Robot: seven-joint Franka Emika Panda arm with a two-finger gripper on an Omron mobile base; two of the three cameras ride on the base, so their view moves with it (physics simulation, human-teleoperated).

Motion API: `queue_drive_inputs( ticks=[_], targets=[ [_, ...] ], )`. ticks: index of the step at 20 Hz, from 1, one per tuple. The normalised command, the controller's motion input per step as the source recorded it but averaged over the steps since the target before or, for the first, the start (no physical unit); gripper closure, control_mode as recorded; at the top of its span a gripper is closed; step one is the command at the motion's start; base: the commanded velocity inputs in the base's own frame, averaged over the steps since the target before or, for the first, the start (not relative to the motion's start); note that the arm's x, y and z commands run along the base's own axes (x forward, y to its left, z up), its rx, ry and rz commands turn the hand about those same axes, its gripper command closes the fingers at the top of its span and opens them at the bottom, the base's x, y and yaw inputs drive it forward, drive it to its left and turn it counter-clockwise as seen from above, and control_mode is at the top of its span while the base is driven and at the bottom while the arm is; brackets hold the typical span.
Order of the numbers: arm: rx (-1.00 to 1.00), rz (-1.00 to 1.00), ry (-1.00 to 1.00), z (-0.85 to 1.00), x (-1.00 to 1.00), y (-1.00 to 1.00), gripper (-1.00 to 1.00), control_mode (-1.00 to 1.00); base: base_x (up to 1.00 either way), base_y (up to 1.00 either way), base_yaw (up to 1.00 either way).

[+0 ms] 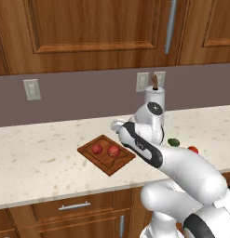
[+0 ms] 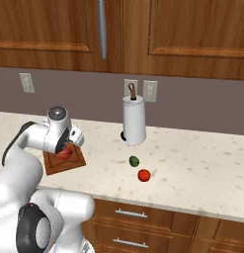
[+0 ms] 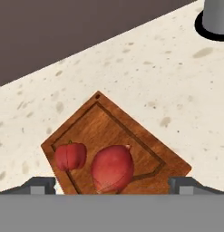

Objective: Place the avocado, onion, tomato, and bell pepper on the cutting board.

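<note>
The reddish-brown cutting board (image 1: pixel 106 160) (image 2: pixel 54 165) (image 3: pixel 118 127) lies on the counter with two red things on it. The dark crimson bell pepper (image 1: pixel 97 149) (image 3: pixel 70 156) sits beside the larger pinkish-red onion (image 1: pixel 113 151) (image 2: pixel 64 153) (image 3: pixel 112 168). My gripper (image 3: pixel 112 186) (image 2: pixel 73 143) hovers open just above the board, its fingertips (image 3: pixel 41 185) standing wide on either side of the onion without touching it. The dark green avocado (image 1: pixel 173 142) (image 2: pixel 134 160) and the bright tomato (image 1: pixel 193 149) (image 2: pixel 143 175) rest on the bare counter to the right of the board.
A white paper towel roll on its holder (image 1: pixel 154 100) (image 2: pixel 134 121) stands at the back, behind the avocado. Wall outlets (image 1: pixel 32 89) sit on the backsplash, with wooden cabinets above. The counter's front edge runs just below the board.
</note>
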Motion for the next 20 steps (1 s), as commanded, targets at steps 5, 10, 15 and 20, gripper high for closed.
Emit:
queue_drive_inputs(
  ticks=[5,10,15,20],
  targets=[
    [0.00,-0.04,-0.09,0.77,-0.77,-0.65,-1.00,-1.00,0.00,0.00,0.00],
    [-0.01,-0.11,-0.01,0.63,-0.70,-0.70,-1.00,-1.00,0.00,0.00,0.00],
    [0.00,-0.14,0.08,0.57,-0.69,-0.72,-1.00,-1.00,0.00,0.00,0.00],
    [0.00,-0.14,0.09,0.44,-0.53,-0.69,-1.00,-1.00,0.00,0.00,0.00]
  ],
)
